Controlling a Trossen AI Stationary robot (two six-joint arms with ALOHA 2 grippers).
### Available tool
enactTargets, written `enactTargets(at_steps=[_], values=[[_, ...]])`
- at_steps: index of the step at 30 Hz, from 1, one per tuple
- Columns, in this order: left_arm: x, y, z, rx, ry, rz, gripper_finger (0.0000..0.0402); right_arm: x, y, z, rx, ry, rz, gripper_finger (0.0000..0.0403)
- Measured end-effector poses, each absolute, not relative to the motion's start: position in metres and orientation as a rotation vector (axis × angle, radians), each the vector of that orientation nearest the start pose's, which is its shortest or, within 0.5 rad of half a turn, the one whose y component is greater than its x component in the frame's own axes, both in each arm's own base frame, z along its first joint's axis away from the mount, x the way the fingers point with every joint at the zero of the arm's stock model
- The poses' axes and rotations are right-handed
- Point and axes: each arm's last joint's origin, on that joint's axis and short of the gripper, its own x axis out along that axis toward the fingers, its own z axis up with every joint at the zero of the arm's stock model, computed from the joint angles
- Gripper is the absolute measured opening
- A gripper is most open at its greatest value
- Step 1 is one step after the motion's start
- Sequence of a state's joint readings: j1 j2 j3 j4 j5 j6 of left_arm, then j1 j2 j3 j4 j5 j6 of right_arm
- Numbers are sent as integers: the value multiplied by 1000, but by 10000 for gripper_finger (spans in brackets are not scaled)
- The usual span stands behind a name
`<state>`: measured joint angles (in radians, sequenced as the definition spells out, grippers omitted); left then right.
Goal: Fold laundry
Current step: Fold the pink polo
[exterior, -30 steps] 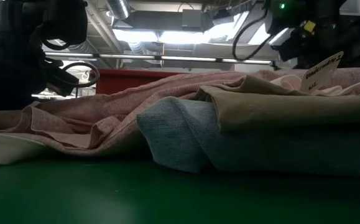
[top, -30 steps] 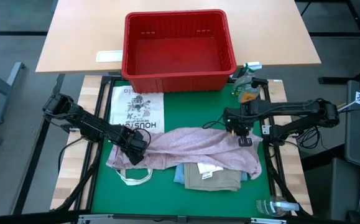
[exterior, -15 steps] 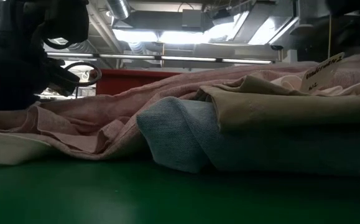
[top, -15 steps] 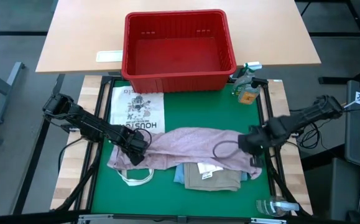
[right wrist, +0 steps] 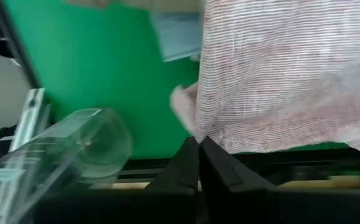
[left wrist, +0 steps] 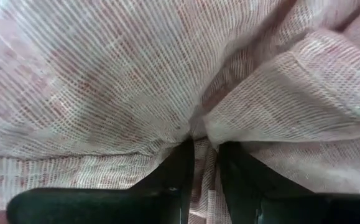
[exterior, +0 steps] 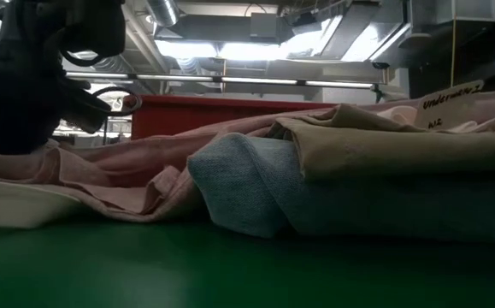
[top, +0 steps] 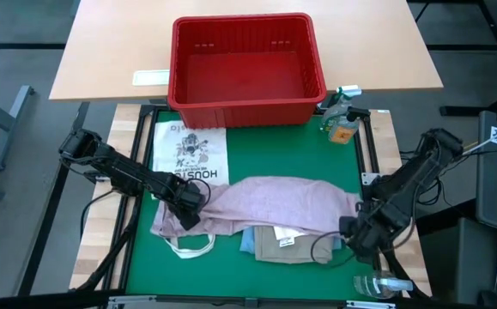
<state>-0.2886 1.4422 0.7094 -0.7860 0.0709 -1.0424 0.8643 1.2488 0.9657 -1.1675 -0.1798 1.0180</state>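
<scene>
The pale pink shirt [top: 269,202] lies spread across the green mat [top: 265,154], draped over the folded tan piece [top: 295,247] and the blue jeans [top: 248,242]. In the low view the shirt [exterior: 102,167] sags over the jeans [exterior: 247,188] and the tan piece [exterior: 384,145]. My left gripper [top: 190,204] is partly closed on the shirt's left part. My right gripper [top: 354,233] is at the mat's near right corner, shut on the shirt's right end. My left gripper pinches a bunched fold of the shirt [left wrist: 206,134] between its two fingers [left wrist: 183,168], coming from above and pointing down. Creases run out from the pinch; the cloth around it lies on the mat. My right gripper pinches the shirt's edge [right wrist: 206,127] between its shut fingers [right wrist: 189,158], coming steeply from above. The cloth spreads away from the fingertips toward the pile, raised off the mat there.
A red basket [top: 246,69] stands on the wooden table behind the mat. A white printed bag [top: 190,150] lies at the far left, its handles [top: 188,245] near the front. A spray bottle [top: 341,120] stands far right; a clear plastic bottle [right wrist: 74,146] lies at the near right corner.
My right gripper has swung from the mat's right middle toward the near right corner, turning as it went, and has drawn the shirt's right end along. The shirt now lies more spread out over the pile. Its left part has stayed under my left gripper.
</scene>
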Motion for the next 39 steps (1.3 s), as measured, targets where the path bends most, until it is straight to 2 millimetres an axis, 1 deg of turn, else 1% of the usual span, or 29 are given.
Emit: enactTargets(at_steps=[2, 6, 12, 17, 20, 23, 27, 30, 35, 39], values=[[204, -63, 150, -694, 1518, 490, 72, 124, 162, 245, 288, 1650, 56, 4], [203, -65, 150, -749, 1565, 446, 72, 121, 168, 240, 272, 1694, 32, 4], [203, -65, 150, -752, 1575, 445, 72, 122, 169, 238, 271, 1712, 30, 10], [203, -65, 150, -751, 1573, 447, 72, 122, 169, 238, 270, 1709, 30, 22], [203, -65, 150, -749, 1574, 446, 72, 122, 169, 238, 270, 1709, 29, 39], [204, -66, 153, -738, 1577, 438, 72, 122, 169, 238, 270, 1710, 29, 68], [211, -70, 165, -678, 1525, 392, 72, 122, 169, 238, 265, 1704, 27, 113], [214, -74, 173, -647, 1502, 347, 72, 122, 169, 238, 264, 1709, 35, 135], [214, -79, 175, -636, 1504, 322, 72, 118, 170, 241, 319, 1806, 97, 144], [214, -81, 175, -667, 1510, 335, 72, 116, 167, 252, 278, 1811, 58, 145]])
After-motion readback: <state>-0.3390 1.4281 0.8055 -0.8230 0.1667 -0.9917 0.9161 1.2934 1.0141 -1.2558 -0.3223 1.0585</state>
